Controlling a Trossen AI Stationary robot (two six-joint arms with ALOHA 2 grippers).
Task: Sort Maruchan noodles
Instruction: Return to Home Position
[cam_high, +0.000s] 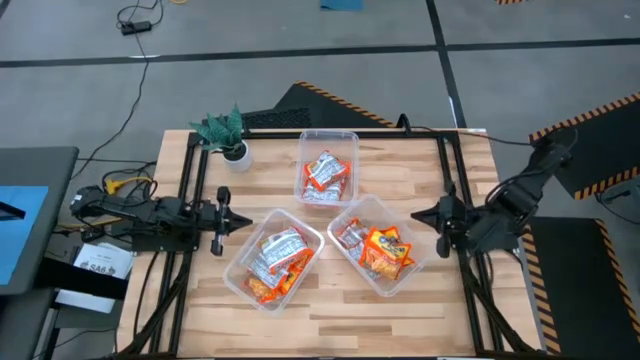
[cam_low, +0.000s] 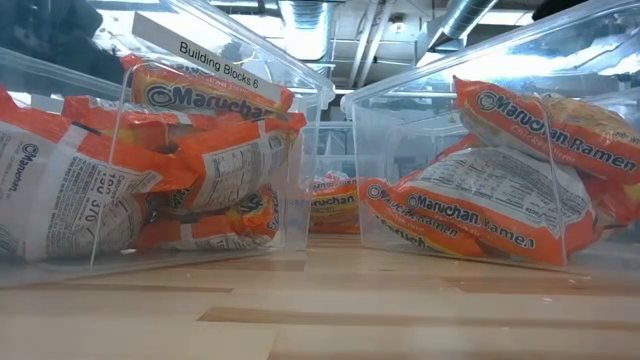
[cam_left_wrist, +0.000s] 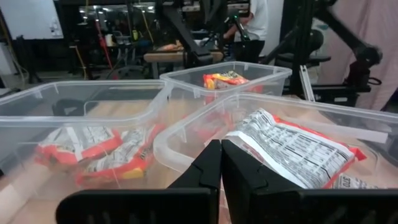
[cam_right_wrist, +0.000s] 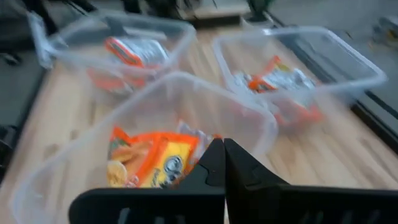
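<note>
Orange and silvery-grey Maruchan noodle packets lie in three clear tubs on the wooden table: a far middle tub (cam_high: 327, 150), a near left tub (cam_high: 240, 280) and a near right tub (cam_high: 400, 285). Packets show in the far tub (cam_high: 325, 178), the left tub (cam_high: 280, 258) and the right tub (cam_high: 383, 250). The low view shows them close up, on its left (cam_low: 150, 170) and on its right (cam_low: 500, 190). My left gripper (cam_high: 248, 222) is shut, level, at the table's left edge beside the left tub. My right gripper (cam_high: 417, 213) is shut at the right edge, above and beside the right tub (cam_right_wrist: 267, 124).
A small potted green plant (cam_high: 228, 135) stands at the table's far left corner. Black frame rails (cam_high: 195, 180) run along the left and right table edges. Bare wood (cam_high: 330, 320) lies along the near edge, in front of the tubs.
</note>
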